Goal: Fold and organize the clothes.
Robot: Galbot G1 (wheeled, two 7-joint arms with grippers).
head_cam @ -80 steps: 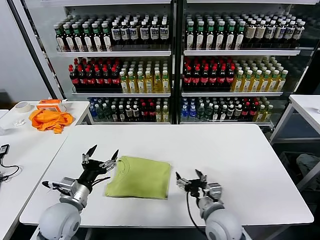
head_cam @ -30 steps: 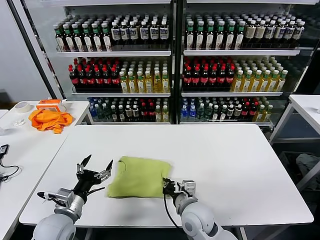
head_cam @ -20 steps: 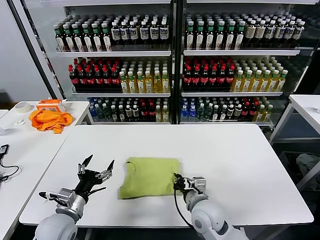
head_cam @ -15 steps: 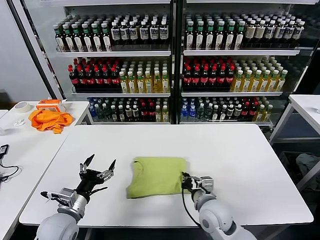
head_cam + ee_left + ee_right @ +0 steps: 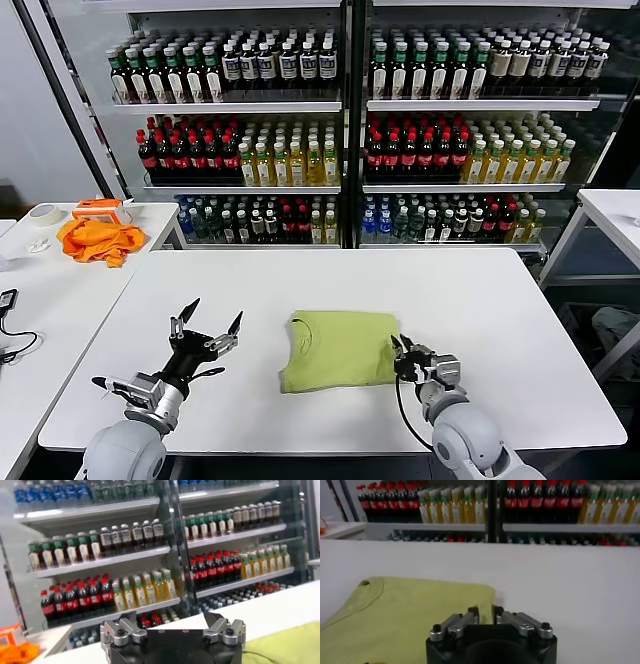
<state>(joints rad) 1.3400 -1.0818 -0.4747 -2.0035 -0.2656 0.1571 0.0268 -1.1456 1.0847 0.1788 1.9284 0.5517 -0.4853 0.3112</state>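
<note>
The clothes are one lime-green T-shirt (image 5: pixel 340 350), folded into a flat rectangle near the middle of the white table (image 5: pixel 470 300). Its collar faces left. My right gripper (image 5: pixel 402 358) sits at the shirt's right edge. In the right wrist view the shirt (image 5: pixel 405 615) lies flat ahead, and the right gripper (image 5: pixel 485 611) has its fingers a narrow gap apart, with the cloth's corner just beyond the fingertips. My left gripper (image 5: pixel 207 325) hovers wide open left of the shirt, apart from it. In the left wrist view the left gripper (image 5: pixel 170 616) holds nothing, and the shirt (image 5: pixel 290 645) shows off to one side.
An orange cloth (image 5: pixel 98 238), a tape roll (image 5: pixel 44 213) and an orange box (image 5: pixel 100 208) lie on the side table at the left. Shelves of bottles (image 5: pixel 340 130) stand behind the table. Another white table (image 5: pixel 612 212) is at the right.
The right gripper has dragged the folded shirt to the right across the table, and its fingers have parted slightly. The left gripper has stayed open at the left.
</note>
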